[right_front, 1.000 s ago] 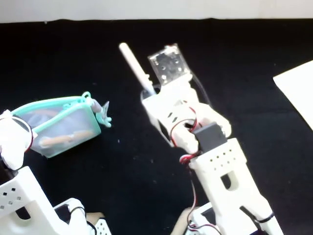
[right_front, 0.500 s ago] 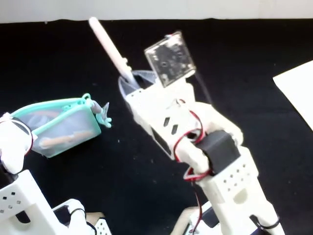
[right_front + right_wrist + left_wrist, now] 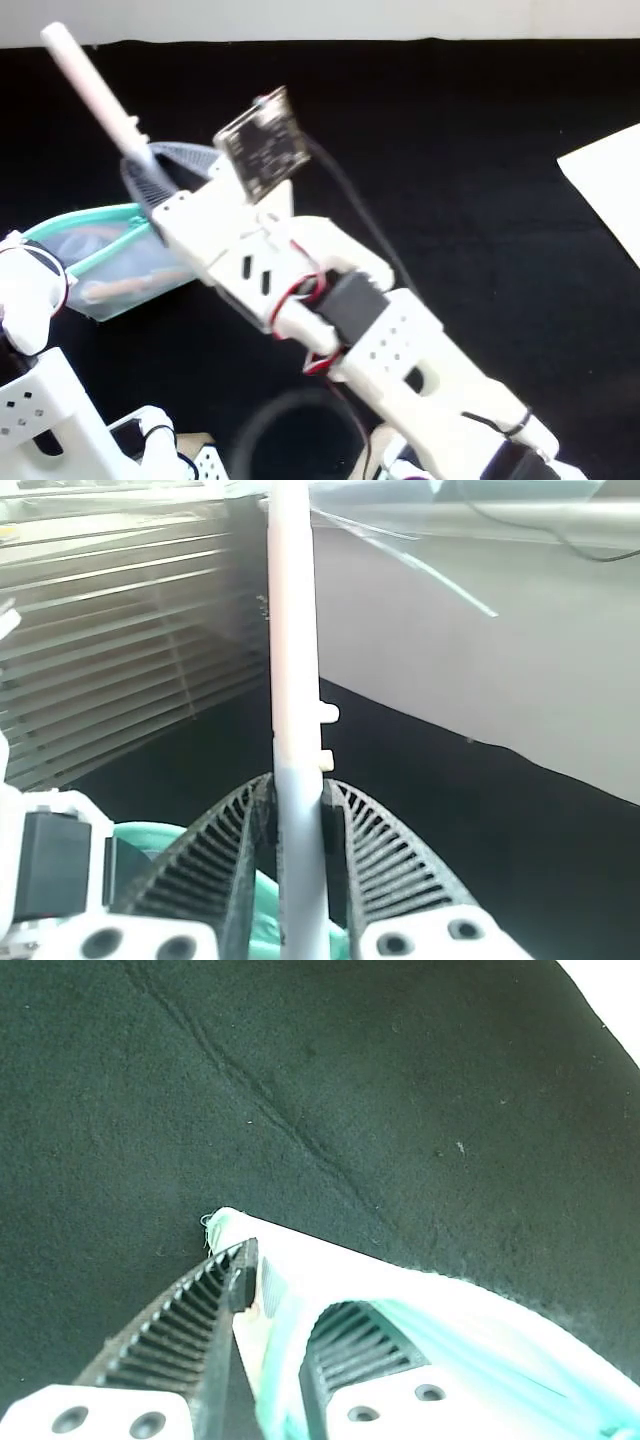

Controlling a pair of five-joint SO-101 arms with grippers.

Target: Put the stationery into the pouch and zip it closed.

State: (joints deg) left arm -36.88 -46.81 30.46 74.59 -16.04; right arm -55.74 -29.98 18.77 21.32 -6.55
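As the right arm swung across from the middle of the black table [image 3: 480,150] toward nine o'clock, the white pen [image 3: 95,85] it carried travelled with it. By this moment the right gripper [image 3: 150,172] hung over the end of the teal pouch [image 3: 110,265] that faces three o'clock. The pouch itself had not shifted; it lay at nine o'clock in the high view, with pale stationery already showing through its clear side. That seemed to put the task at the point of insertion, with zipping yet to come.

The right arm stretched long and low from five o'clock up toward ten. Its fingers were pinched on the pen's lower barrel, and the free end slanted up and away toward eleven o'clock. The pen would probably need tipping downward before it could slide in. The left gripper [image 3: 255,1280] sat at the pouch's nine o'clock end with its fingers pressed onto the rim, holding it steady.
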